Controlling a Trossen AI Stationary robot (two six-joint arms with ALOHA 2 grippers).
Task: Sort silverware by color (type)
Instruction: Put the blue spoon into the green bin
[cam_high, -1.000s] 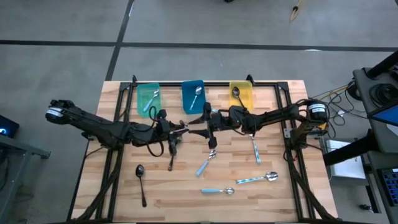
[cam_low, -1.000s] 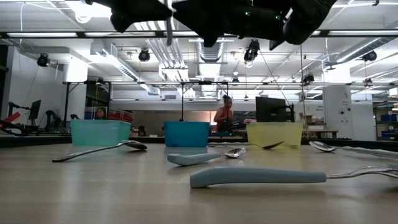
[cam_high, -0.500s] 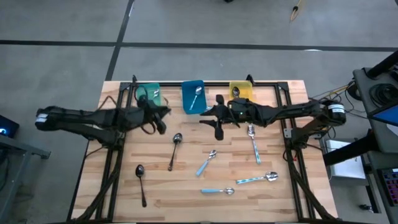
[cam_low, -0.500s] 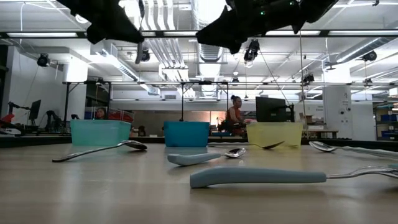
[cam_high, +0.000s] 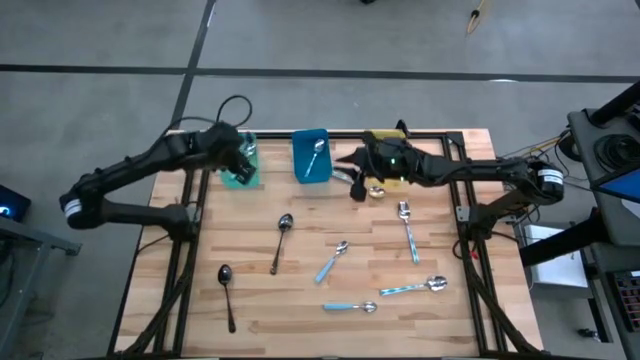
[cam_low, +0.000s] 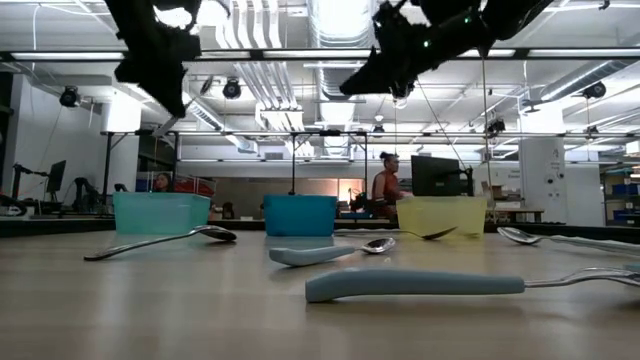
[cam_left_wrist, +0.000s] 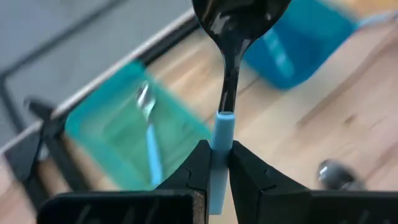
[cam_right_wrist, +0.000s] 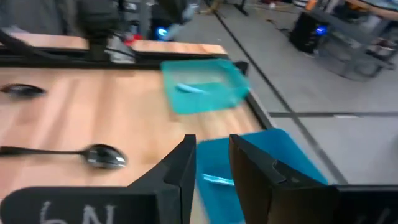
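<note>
My left gripper hovers over the teal bin at the table's far left and is shut on a spoon with a shiny bowl and a light-blue handle. One blue-handled spoon lies inside that bin. My right gripper hangs open and holds nothing, between the blue bin and the yellow bin. On the table lie two dark spoons and several blue-handled ones. My left gripper pinches the spoon's light-blue handle between its two fingers, close to where the handle meets the metal neck. The spoon lies along the fingers, and its bowl sticks out beyond the fingertips. It is lifted clear of the table, over the teal bin.
The three bins stand in a row along the far edge. The blue bin holds a spoon. A shiny spoon bowl shows just on the near side of the yellow bin. Black frame rails run along the table's left and right sides. A person stands in the room behind.
My left gripper has moved from the table's middle and swung toward the far left, carrying the blue-handled spoon to the teal bin. My right gripper has drawn back from the middle toward the far edge, between the blue and yellow bins. The dark spoon in the middle stays put.
</note>
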